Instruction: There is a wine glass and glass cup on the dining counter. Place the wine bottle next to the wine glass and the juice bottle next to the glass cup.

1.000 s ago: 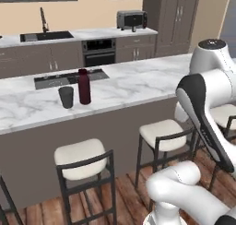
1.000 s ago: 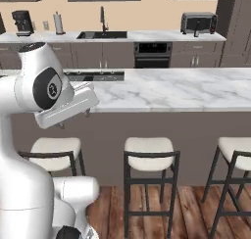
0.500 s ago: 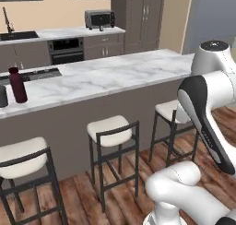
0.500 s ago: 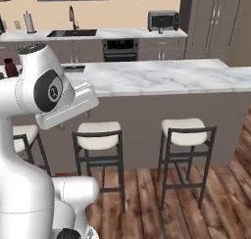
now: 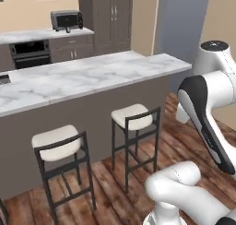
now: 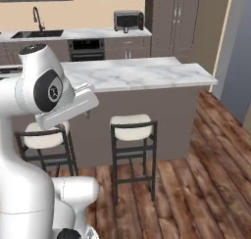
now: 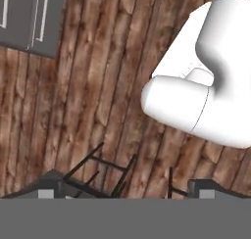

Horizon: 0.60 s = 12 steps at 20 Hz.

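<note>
Marble is topping the dining counter (image 5: 92,81), which is running from the left edge of the left base view toward the right, its plain dark front panel facing the robot. In the right base view the counter (image 6: 137,74) is ending at a squared corner on the right, further right than the tall cabinets (image 6: 181,22) behind it.

Two stools are standing against the front panel. In the left base view the nearer stool (image 5: 55,141) is sitting at lower left and the farther stool (image 5: 131,116) is just to its right, both with pale cushions and dark frames.

Behind the counter, a back worktop is carrying a toaster oven (image 5: 67,20), with a built-in oven (image 5: 30,53) below and to its left. The right base view is also showing a sink (image 6: 37,34) with a dark faucet (image 6: 37,17) further left along that worktop.

The arm (image 5: 207,109) is folding upward on the robot's side of the counter, well apart from it, above the wooden floor (image 5: 184,141).

In the hand view the gripper (image 7: 126,193) is pointing down at the floor planks. Its fingertips (image 7: 46,193) are standing wide apart and are gripping nothing. A dark stool frame (image 7: 105,172) is lying far below between them, and a grey cabinet door (image 7: 29,17) is sitting in the upper left corner.
</note>
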{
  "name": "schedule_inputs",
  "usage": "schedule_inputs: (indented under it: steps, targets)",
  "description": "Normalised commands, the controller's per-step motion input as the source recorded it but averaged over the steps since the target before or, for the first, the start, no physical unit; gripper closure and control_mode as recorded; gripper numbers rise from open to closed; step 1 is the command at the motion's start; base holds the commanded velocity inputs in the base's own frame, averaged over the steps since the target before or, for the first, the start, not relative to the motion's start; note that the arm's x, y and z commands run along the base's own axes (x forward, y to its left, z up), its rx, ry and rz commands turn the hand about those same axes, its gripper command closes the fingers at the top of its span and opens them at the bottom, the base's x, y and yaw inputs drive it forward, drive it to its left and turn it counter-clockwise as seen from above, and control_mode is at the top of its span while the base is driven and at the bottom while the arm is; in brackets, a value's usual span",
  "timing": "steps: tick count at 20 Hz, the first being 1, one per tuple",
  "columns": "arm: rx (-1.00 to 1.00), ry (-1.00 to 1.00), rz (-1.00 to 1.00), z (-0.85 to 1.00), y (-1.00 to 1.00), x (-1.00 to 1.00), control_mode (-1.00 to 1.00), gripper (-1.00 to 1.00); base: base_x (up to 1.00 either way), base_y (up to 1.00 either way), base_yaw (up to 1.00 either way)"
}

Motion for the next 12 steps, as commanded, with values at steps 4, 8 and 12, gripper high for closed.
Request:
schedule_inputs:
  steps: [4,8,12]
  targets:
    - [0.00,0.00,0.00,0.00,0.00,0.00,1.00,-1.00,0.06,-1.00,-0.15]
    - [0.00,0.00,0.00,0.00,0.00,0.00,1.00,-1.00,0.16,-1.00,-0.15]
    - [0.00,0.00,0.00,0.00,0.00,0.00,1.00,-1.00,0.42,-1.00,-0.21]
